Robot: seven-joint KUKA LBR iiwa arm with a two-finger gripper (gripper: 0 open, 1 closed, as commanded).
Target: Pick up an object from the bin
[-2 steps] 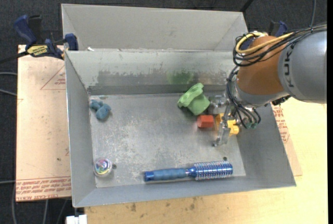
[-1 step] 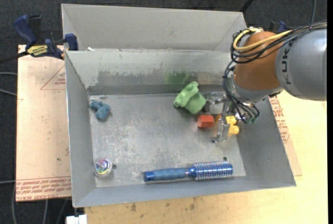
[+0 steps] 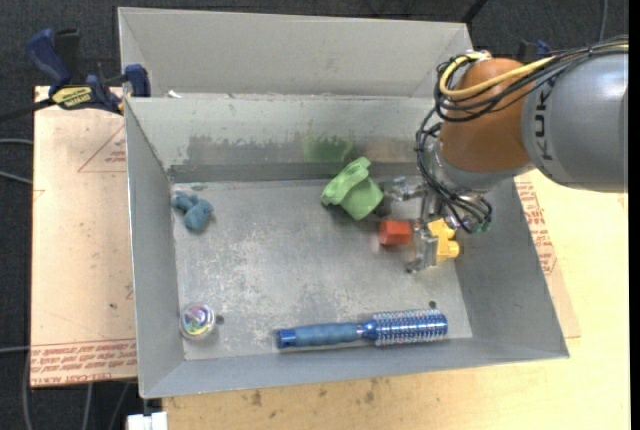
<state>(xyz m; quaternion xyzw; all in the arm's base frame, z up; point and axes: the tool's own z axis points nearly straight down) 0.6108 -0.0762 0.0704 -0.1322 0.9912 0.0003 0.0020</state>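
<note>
Several loose things lie in the grey bin (image 3: 300, 58). At the far left sits a blue lump (image 3: 191, 210), in the near left corner a small round silvery trinket (image 3: 197, 320), and along the near wall a blue hairbrush (image 3: 362, 330). Right of centre a crumpled green piece (image 3: 352, 188) lies by the far wall, with an orange-red block (image 3: 394, 232) just beside it. The claw (image 3: 414, 240) hangs low against that block's right side; I cannot tell whether it is open or closed. Nothing looks lifted, so gripping and raising are probably both left to do.

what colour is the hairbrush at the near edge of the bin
The long plastic hairbrush is blue throughout; camera view shows it.
</note>
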